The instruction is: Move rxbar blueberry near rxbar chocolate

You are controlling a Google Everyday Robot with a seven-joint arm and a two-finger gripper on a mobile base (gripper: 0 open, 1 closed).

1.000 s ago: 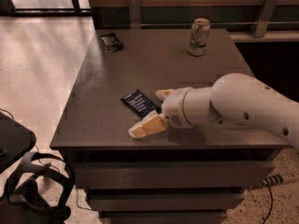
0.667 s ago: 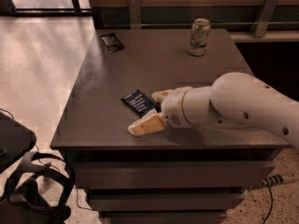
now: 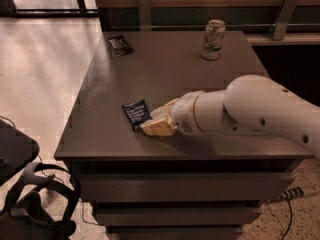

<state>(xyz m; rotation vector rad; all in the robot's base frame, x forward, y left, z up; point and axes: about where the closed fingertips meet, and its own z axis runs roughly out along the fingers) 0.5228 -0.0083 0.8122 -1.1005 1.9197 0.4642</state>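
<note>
The rxbar blueberry [image 3: 135,114], a flat dark-blue wrapper with white text, lies near the table's front edge, left of centre. My gripper [image 3: 159,119] is low over the table at the bar's right end, touching or nearly touching it. The white arm [image 3: 250,109] reaches in from the right. The rxbar chocolate [image 3: 120,45], a flat black wrapper with a whitish patch, lies at the far left corner of the table, well away from the blue bar.
A green-and-white can [image 3: 213,39] stands upright at the back right of the dark table [image 3: 165,69]. A wall rail runs behind the table. A black headset and cables [image 3: 35,194] lie on the floor at the lower left.
The blue bar has shifted a little to the left on the table. My gripper has moved slightly in toward it. The can and the black bar have not moved.
</note>
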